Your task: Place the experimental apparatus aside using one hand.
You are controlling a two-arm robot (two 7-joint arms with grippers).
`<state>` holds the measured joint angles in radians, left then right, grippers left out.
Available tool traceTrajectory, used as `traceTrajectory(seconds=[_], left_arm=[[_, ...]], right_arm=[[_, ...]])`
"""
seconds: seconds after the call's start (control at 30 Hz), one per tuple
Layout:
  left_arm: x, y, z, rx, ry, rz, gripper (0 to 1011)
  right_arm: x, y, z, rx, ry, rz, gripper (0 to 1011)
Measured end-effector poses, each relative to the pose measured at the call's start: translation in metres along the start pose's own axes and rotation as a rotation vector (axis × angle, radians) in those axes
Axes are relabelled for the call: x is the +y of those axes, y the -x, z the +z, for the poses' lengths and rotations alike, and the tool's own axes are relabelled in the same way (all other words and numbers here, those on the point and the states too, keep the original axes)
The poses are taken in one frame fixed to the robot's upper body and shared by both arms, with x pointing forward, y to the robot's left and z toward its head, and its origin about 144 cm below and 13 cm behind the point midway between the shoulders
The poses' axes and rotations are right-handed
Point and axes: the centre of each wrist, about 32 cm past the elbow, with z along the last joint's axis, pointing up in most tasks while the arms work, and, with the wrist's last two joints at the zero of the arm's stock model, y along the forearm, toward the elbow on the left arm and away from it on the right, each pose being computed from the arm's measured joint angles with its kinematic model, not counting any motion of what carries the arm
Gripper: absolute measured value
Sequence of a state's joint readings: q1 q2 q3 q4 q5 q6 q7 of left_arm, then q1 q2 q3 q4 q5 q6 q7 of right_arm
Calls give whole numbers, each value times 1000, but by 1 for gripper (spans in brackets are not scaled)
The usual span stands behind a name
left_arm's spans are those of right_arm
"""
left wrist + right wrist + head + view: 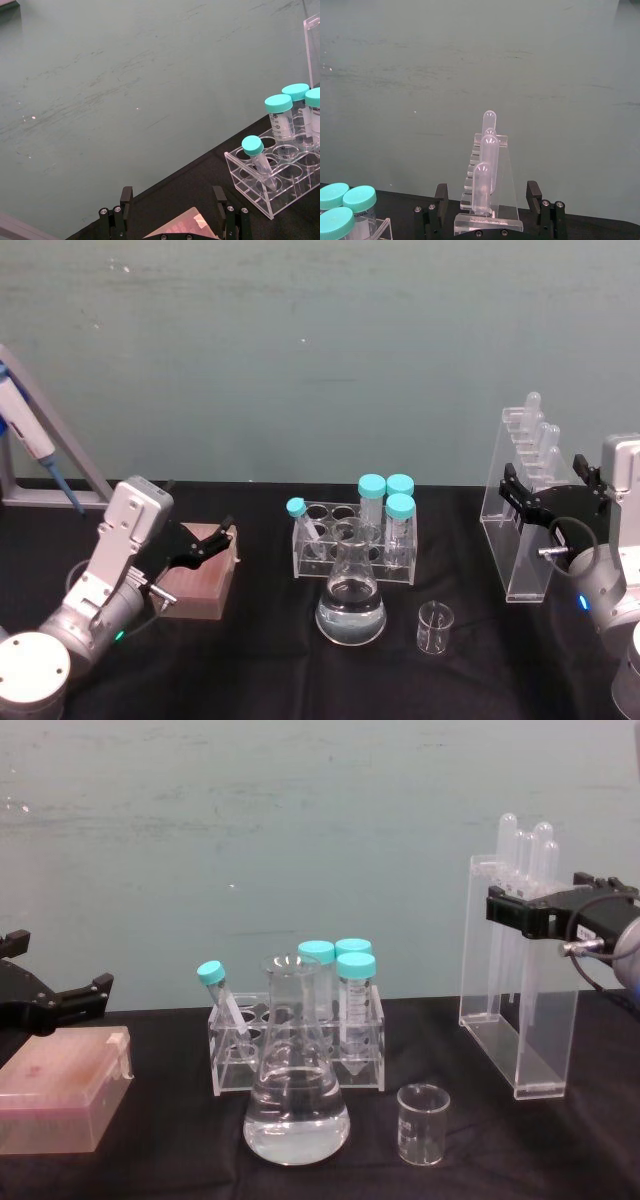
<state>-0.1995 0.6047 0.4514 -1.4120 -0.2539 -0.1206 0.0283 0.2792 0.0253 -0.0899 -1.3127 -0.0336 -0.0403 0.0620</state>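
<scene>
Your right gripper (548,482) is the working end. In the head view its fingers are spread, one to the left and one to the right of the upper part of the acrylic stand (522,560), which stands at the right of the table. It is well apart from the conical flask (351,605) and the beaker (434,628) near the middle. The stand's long axis runs near to far, so the fingers lie across its narrow width, and this arm is plainly the nearer one. Your left gripper (203,555), also spread, hangs over a pink box (200,585) at the far left. In the right wrist view the stand (506,182) with its pipettes (489,150) sits centred between the right gripper's (486,197) fingers, with a slim gap showing on each side. In the chest view the right gripper (545,907) is level with the stand's (515,1020) top, below the pipette bulbs. Closing straight across should catch it; grip high and it may tip.
</scene>
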Motion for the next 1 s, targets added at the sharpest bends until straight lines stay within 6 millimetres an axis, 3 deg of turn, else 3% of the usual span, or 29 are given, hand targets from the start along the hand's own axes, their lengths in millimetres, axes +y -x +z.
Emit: traceTrajectory(seconds=[1.0], left_arm=[[0, 0, 0, 0, 0, 0, 1000]], right_arm=[[-1, 1, 0, -4, -3, -3, 1000]])
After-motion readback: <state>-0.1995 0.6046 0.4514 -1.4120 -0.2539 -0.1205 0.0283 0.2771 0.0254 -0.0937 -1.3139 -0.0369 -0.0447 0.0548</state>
